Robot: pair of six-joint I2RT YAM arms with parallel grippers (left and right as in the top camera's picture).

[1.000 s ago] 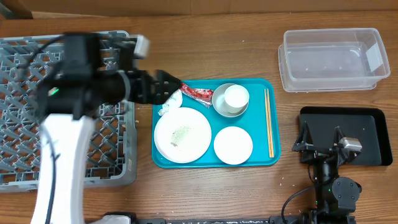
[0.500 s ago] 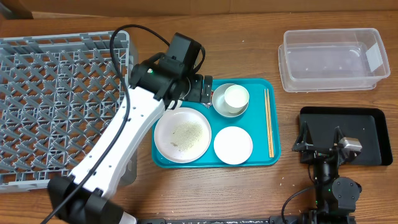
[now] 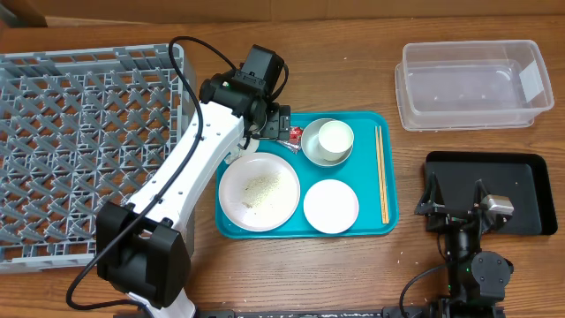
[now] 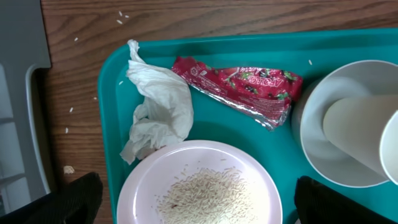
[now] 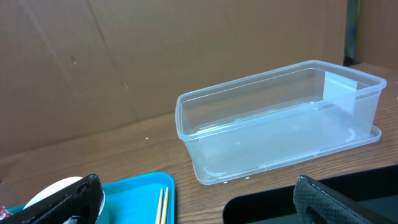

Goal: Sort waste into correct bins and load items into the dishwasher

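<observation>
Overhead, the grey dish rack (image 3: 88,150) fills the left of the tabletop (image 3: 291,274). My left arm reaches past the rack's right edge, and my left tool (image 3: 274,126) hangs over the top-left corner of the teal tray (image 3: 366,150). Its fingers are spread wide and hold nothing; in the left wrist view they show only as dark tips in the two lower corners.

Below that tool, in the tray's corner, lies the crumpled white napkin (image 4: 158,112), touching the rim of the large white plate (image 3: 259,191). Just right of the napkin lies the red wrapper (image 4: 239,87), its far end against the metal bowl (image 3: 309,148). Rice crumbs (image 4: 208,190) sit in the middle of the plate. The white cup (image 3: 335,137) stands inside the bowl. The smaller dish (image 3: 331,206) lies right of the plate, and the chopsticks (image 3: 381,175) lie along the tray's right edge.

Further right, the clear tub (image 3: 472,84) stands at the back, with the black tray (image 3: 530,190) nearer to me. My right tool (image 3: 455,199) rests over the black tray's left part, also spread wide and gripping nothing.
</observation>
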